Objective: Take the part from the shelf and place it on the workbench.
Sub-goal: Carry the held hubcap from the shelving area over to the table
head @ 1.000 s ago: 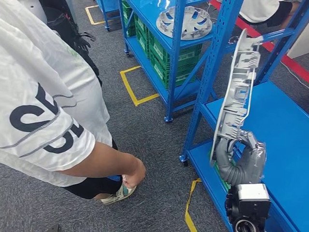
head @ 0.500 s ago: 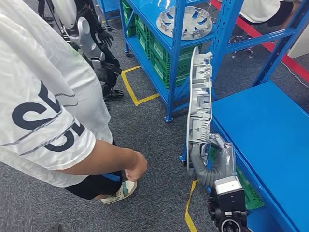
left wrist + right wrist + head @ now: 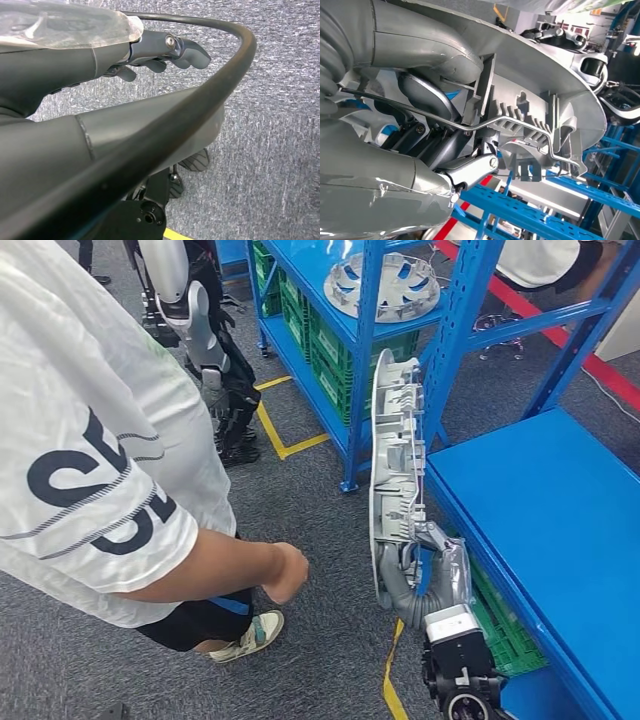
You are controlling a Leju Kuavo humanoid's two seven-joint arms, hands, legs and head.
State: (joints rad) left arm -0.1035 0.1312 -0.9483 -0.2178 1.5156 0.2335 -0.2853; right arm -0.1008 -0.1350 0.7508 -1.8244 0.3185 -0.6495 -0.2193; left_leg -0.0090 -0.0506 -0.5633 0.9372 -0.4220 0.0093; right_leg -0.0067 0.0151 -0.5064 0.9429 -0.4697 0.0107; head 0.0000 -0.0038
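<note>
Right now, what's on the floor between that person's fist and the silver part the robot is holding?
In the head view, just bare grey carpet lies between the person's fist and the silver part held in the right hand.

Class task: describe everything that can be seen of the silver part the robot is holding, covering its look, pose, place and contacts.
The silver part is a round, dished cover, seemingly grey plastic, seen almost edge-on and held upright. Its inner face shows ribs, clips and a thin wire ring. The right hand grips its lower rim. It hangs in the air beside the blue shelf, above the grey carpet, touching nothing else visible.
</note>
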